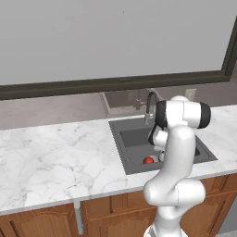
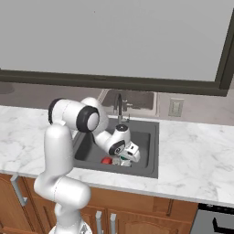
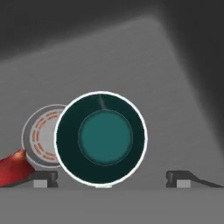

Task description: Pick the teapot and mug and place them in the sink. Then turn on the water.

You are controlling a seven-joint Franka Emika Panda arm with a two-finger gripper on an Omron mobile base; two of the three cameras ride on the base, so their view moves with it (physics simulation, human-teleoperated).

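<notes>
The sink (image 1: 134, 138) sat at the centre right of the left base view, and both things lay on its floor. In the hand view the mug (image 3: 101, 137) stood upright at the centre, showing its teal inside, with the teapot (image 3: 41, 138) apart from it at the left. The gripper (image 3: 111, 178) was released, its fingers wide apart around the mug.

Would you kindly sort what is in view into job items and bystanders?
Job: teal-lined silver mug; red teapot; dark grey sink basin; curved dark tap; open gripper.
Bystanders: white wall socket; brown wooden cabinet doors.
</notes>
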